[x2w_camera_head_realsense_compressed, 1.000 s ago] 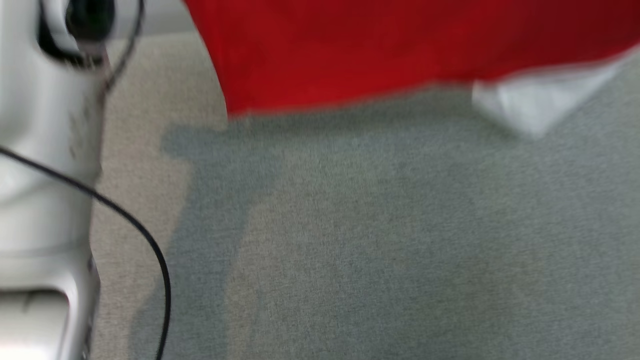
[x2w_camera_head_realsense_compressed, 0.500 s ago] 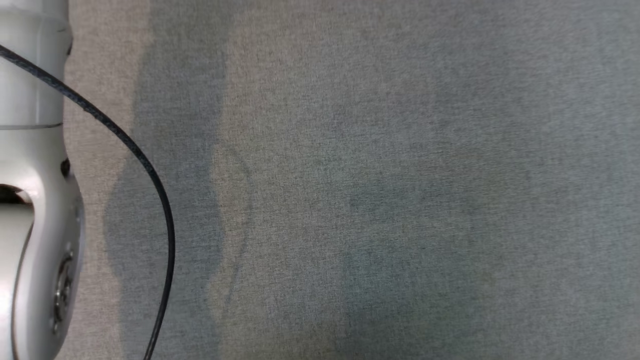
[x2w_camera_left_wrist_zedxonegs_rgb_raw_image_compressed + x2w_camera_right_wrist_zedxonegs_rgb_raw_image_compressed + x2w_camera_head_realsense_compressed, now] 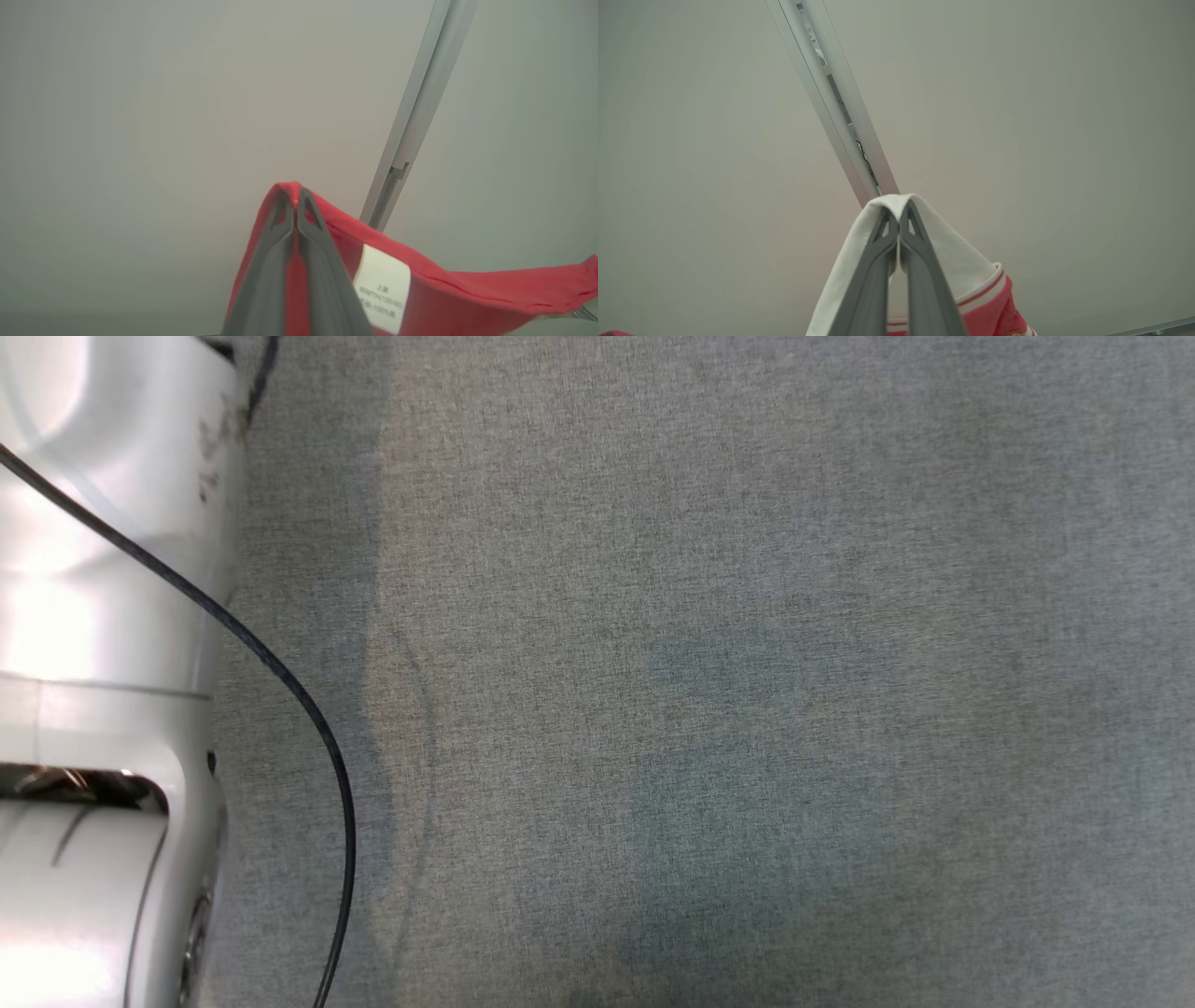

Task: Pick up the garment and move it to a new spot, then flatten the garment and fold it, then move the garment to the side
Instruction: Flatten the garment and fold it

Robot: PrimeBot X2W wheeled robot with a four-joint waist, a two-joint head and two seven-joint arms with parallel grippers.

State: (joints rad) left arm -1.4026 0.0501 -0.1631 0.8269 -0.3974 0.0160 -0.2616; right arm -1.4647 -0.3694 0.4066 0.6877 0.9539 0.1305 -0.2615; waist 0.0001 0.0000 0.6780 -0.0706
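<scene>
The garment (image 3: 444, 289) is red cloth with a white care label (image 3: 382, 288) and a white part with red stripes (image 3: 966, 275). In the left wrist view my left gripper (image 3: 295, 201) is shut on a red edge of the garment, held up before a pale wall. In the right wrist view my right gripper (image 3: 900, 219) is shut on the white part of the garment, which drapes over both fingers. In the head view a pale forearm (image 3: 103, 616) with a black cable (image 3: 280, 672) stands at the left over the grey cloth-covered table (image 3: 747, 663).
A silver metal rail (image 3: 416, 116) runs slantwise up the pale wall beyond the left gripper. The same kind of rail (image 3: 831, 98) stands behind the right gripper. Faint shadows lie on the grey table surface.
The head view has shifted: one second ago the red garment hung across its top, now grey table and forearm. Both grips stayed shut.
</scene>
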